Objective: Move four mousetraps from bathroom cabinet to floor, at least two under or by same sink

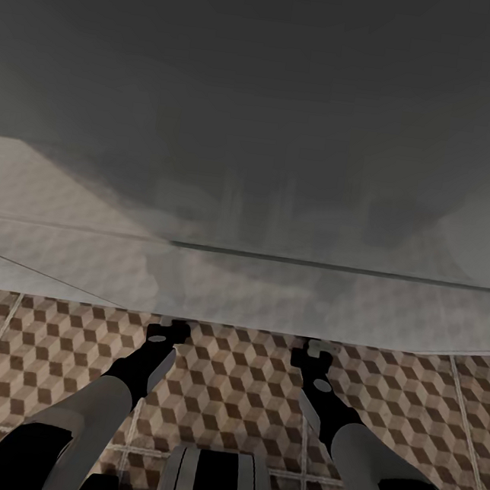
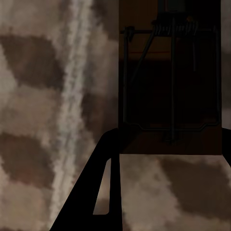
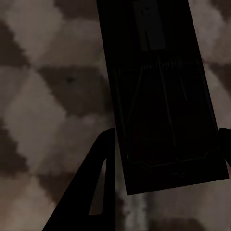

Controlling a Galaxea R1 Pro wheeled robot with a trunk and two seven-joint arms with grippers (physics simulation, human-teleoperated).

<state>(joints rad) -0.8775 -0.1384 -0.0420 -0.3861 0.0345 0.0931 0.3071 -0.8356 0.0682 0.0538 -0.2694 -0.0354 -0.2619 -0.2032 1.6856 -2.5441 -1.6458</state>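
**Mousetraps at both tools above the cube-patterned tiles**

Mousetraps show in both wrist views, each a dark wooden slab with thin metal wire parts, seen against the tiled floor.

Head view: the bathroom floor [image 1: 226, 396] spreads across the lower part, its tiles printed with brown, beige and white cubes and split by pale grout lines. Beyond it rises a broad, pale grey-white surface [image 1: 240, 283] with a dark horizontal seam, its upper part lost in shadow; what it belongs to cannot be told. Both arms reach forward and down over the tiles. The left tool [image 1: 167, 333] and the right tool [image 1: 313, 354] end close to the base of that pale surface, well apart from each other. Whether either is open or closed cannot be told from here.

Left wrist view: one mousetrap [image 2: 171, 91] sits between the dark fingers [image 2: 94, 192], its spring coil and wire frame plain, with blurred tiles and a grout line behind. The left tool looks clamped on it.

Right wrist view: another mousetrap [image 3: 161, 96] lies tilted between the fingers [image 3: 89, 192], very dark, over the cube pattern. The right tool looks clamped on it too.
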